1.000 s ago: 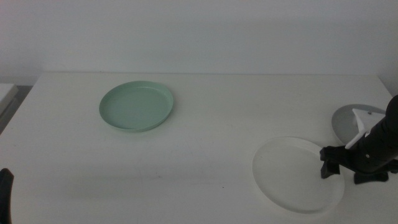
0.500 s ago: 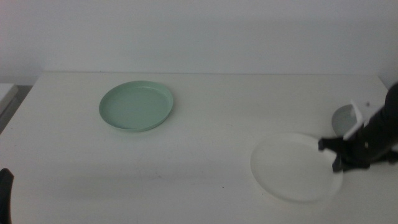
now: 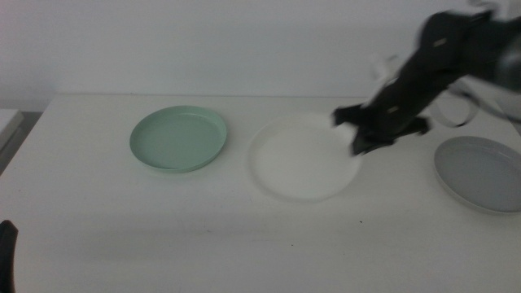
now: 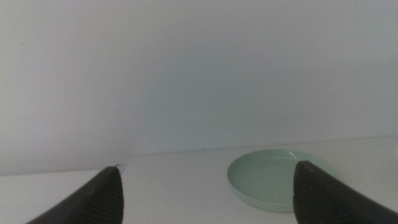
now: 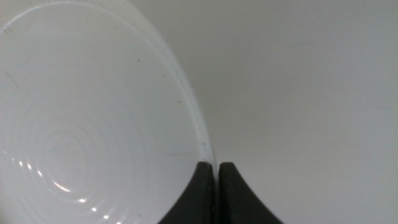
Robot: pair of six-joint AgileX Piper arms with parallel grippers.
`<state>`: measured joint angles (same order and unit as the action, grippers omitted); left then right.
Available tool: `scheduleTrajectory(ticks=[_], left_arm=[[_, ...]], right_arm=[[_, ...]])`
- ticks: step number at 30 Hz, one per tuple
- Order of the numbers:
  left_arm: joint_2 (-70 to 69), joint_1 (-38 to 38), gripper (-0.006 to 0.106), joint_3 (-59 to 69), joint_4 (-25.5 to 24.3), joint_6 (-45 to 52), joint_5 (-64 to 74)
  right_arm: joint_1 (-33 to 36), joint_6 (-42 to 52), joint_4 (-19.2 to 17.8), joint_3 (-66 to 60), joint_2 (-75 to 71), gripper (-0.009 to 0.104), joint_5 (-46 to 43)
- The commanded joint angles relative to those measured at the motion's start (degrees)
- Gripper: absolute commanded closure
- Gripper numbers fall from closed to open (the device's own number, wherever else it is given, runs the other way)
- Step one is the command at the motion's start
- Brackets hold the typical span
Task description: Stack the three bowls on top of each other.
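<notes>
White bowl (image 3: 301, 159), pinched at its rim by the right gripper (image 3: 352, 133), faces upward beside the mint bowl (image 3: 178, 138).

The right gripper (image 3: 352, 133), a pair of dark parallel jaws, reaches in from the right side above the table, its jaws pinched together on the rim of the white round matte bowl (image 3: 301, 158) (arm blurred). The left gripper (image 4: 205, 193) waits high, jaws spread wide.
</notes>
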<state>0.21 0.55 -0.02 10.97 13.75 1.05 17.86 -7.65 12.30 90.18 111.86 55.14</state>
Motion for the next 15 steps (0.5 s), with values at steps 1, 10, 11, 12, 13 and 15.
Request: scheduleTrajectory(ticks=[1, 10, 11, 12, 13, 15], left_arm=[[-0.21, -0.05, 0.007, 0.02, 0.48, -0.28, -0.59], [-0.21, -0.05, 0.007, 0.02, 0.48, -0.28, -0.59], [-0.21, -0.05, 0.007, 0.02, 0.48, -0.28, -0.59], [-0.21, -0.05, 0.007, 0.02, 0.48, -0.28, -0.59], [-0.21, -0.05, 0.007, 0.02, 0.48, -0.28, -0.59], [-0.21, -0.05, 0.007, 0.02, 0.48, -0.28, -0.59]], right_arm=[[2.58, -0.38, 0.48, 1.74, 3.25, 0.097, 0.81], [6.59, -1.57, 1.7, 1.88, 10.42, 0.097, -5.16], [6.59, -1.57, 1.7, 1.88, 10.76, 0.097, -5.41], [6.59, -1.57, 1.7, 1.88, 10.92, 0.097, -5.54], [6.59, -1.57, 1.34, 1.88, 11.03, 0.097, -5.64], [6.59, -1.57, 0.79, 1.88, 11.03, 0.095, -5.93]])
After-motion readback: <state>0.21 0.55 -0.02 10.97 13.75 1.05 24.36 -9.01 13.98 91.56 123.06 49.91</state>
